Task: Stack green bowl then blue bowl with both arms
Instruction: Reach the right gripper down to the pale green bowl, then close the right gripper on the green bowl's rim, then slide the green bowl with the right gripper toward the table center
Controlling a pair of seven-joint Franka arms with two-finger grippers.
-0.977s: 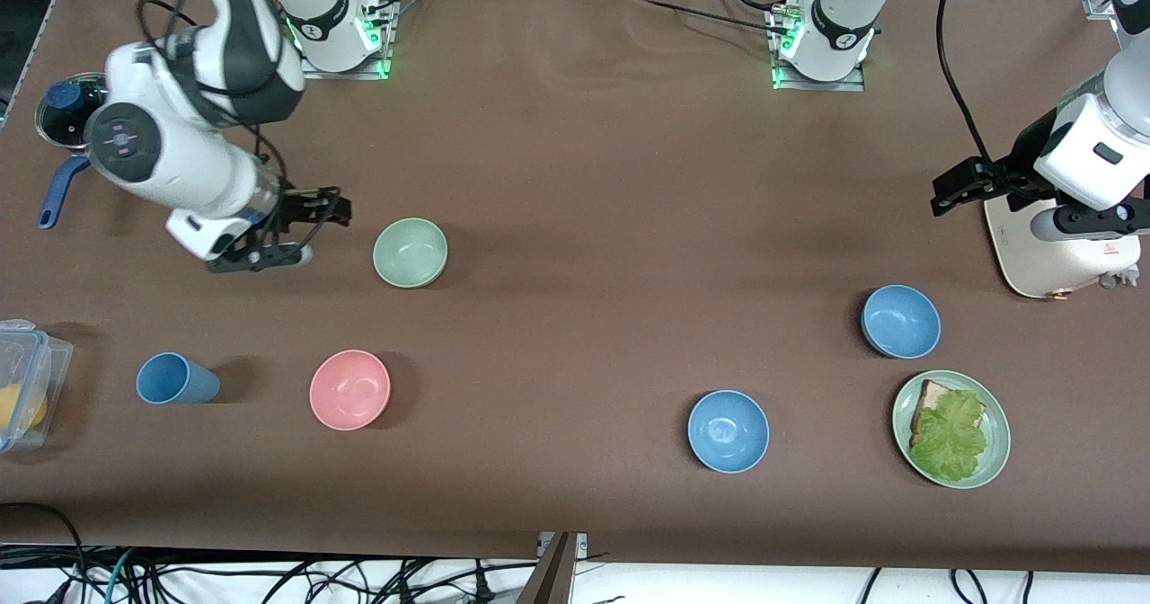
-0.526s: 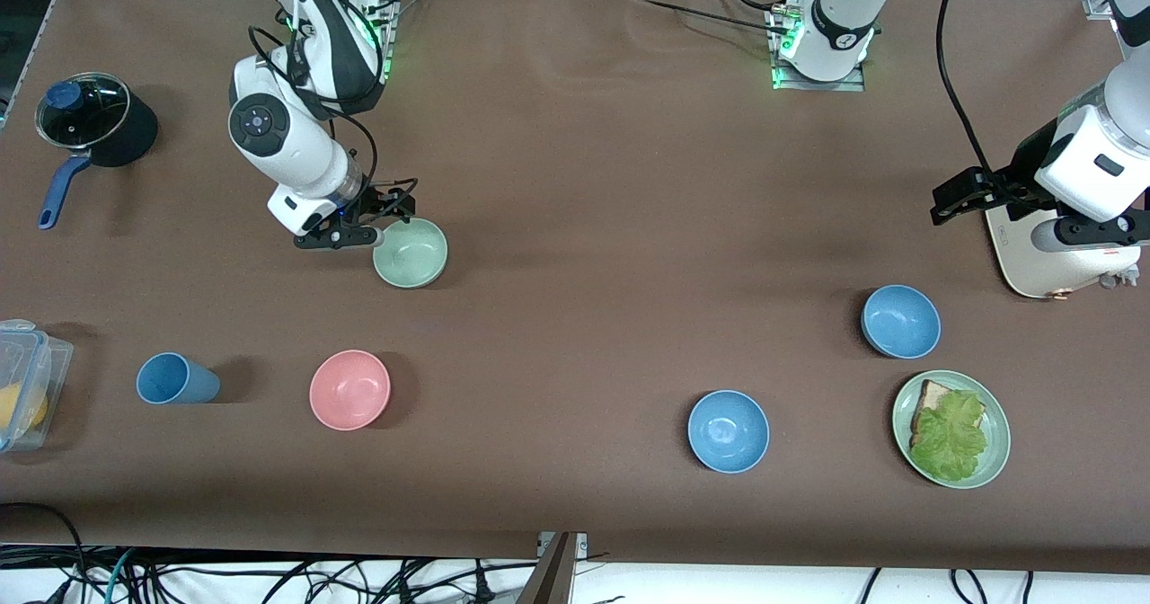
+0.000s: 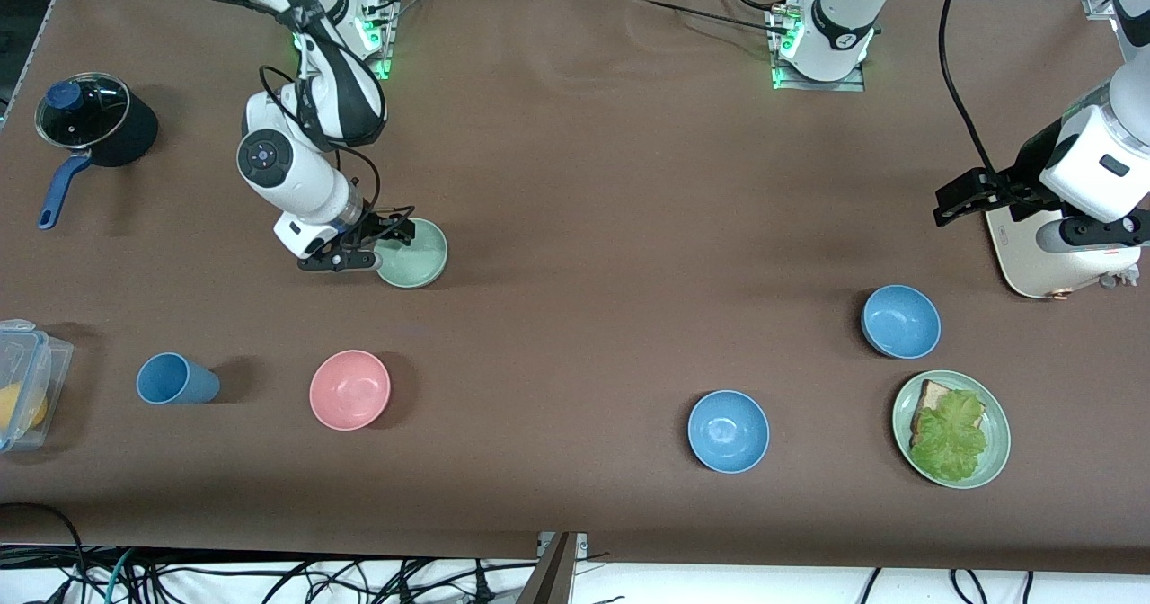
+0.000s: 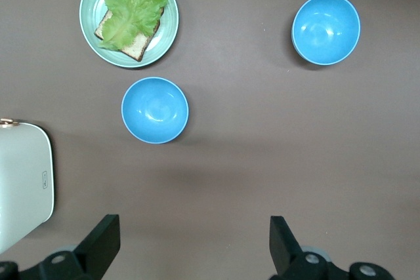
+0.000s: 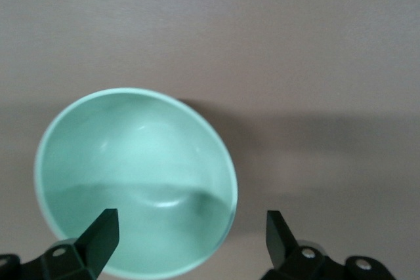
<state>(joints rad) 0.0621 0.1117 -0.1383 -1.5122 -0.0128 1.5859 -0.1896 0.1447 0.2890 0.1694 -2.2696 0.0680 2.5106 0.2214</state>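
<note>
Right gripper (image 3: 382,246) spread wide over green bowl's (image 3: 411,253) rim, toward the right arm's end of the table (image 3: 593,182); nothing grasped. Left gripper (image 3: 957,199) open, waiting by that arm's end edge. Step looks like first pickup: lower, pinch rim. Green bowl pale, matte, empty. Blue bowls (image 3: 900,320), (image 3: 728,430) sit toward the left arm's end, the second near the front edge.

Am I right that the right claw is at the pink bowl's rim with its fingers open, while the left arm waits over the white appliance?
Not quite: the right claw is at the green bowl, not the pink bowl, as the front view shows. The rest holds: its fingers are open, and the left claw waits over the white appliance.
</note>
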